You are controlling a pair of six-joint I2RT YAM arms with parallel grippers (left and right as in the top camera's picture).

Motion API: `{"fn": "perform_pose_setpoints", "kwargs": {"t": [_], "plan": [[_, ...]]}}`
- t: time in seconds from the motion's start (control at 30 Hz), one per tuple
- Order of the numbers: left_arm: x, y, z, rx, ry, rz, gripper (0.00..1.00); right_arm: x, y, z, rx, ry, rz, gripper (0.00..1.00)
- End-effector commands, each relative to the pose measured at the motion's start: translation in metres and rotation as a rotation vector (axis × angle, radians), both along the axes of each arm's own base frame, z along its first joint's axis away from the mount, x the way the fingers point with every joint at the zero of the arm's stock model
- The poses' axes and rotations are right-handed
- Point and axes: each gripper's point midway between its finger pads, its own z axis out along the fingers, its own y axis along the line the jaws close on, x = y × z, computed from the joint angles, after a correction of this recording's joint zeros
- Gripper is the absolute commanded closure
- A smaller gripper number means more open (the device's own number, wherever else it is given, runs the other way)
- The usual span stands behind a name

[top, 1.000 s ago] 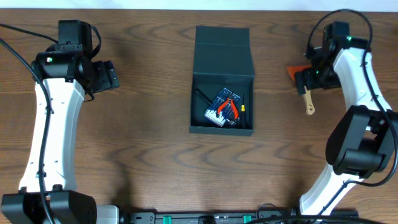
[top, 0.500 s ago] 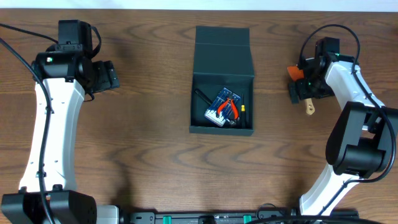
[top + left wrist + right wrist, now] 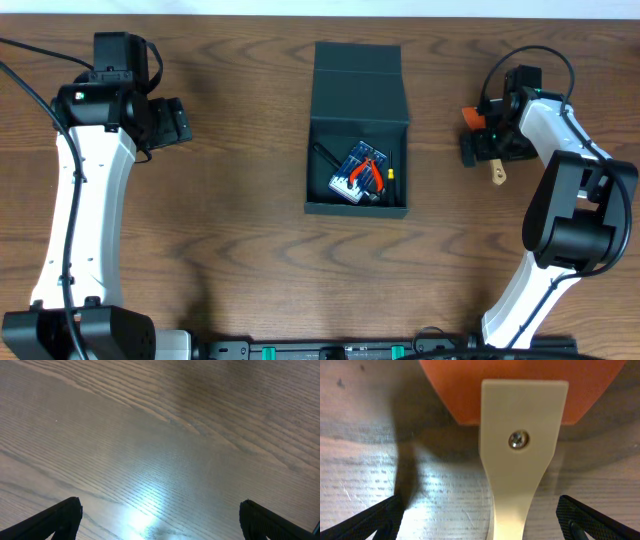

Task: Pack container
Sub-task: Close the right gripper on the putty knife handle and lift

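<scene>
- Container (image 3: 356, 209): sits mid-table between the two arms, near wall towards the robot, so either arm can reach it
- Inside it lies a small heap of tools, red-handled pliers (image 3: 368, 173) on top, pushed towards the right wall; a dark long tool lies diagonally across the left part of the floor, with some bare floor around it, which I judge leaves room for one more long item
- Lid (image 3: 357, 84): folded back flat on the far side, keeping the mouth clear for drops from above
- Right gripper (image 3: 484, 146): low over the scraper (image 3: 497, 173), which lies on the table (image 3: 250, 250) well right of the container
- In the wrist view its fingers (image 3: 367, 521) are spread, one on each side of the pale handle (image 3: 524, 460), neither touching it; they straddle the narrow neck just behind the orange blade (image 3: 520, 375), a sensible spot since the handle is slimmer there than the blade
- Nothing is pinched yet; I read this as lining up for the grasp
- Left gripper (image 3: 170, 122): parked far left, well away from the container, out of the right arm's way
- Its fingers (image 3: 50, 520) are wide apart over bare wood, holding nothing
</scene>
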Motion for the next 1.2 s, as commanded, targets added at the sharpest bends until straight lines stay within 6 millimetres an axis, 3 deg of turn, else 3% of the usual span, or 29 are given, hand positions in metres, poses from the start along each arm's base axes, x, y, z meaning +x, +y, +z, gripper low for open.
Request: {"fn": "perform_pose_setpoints", "kwargs": {"t": [0.0, 0.4, 0.6, 0.73, 1.17], "plan": [[0.0, 0.003, 0.003, 0.003, -0.006, 0.019, 0.01, -0.007, -0.009, -0.027, -0.017, 0.046, -0.068, 0.01], [0.0, 0.003, 0.003, 0.003, -0.006, 0.019, 0.02, -0.013, -0.04, -0.027, 0.031, 0.024, -0.206, 0.01], [0.0, 0.003, 0.003, 0.003, -0.006, 0.019, 0.01, -0.014, -0.033, -0.027, 0.075, 0.027, -0.212, 0.01], [0.0, 0.003, 0.003, 0.003, -0.006, 0.019, 0.01, -0.013, -0.019, -0.027, 0.145, 0.03, -0.127, 0.01], [0.0, 0.003, 0.003, 0.003, -0.006, 0.019, 0.01, -0.004, -0.018, -0.015, 0.051, 0.042, -0.083, 0.01]]}}
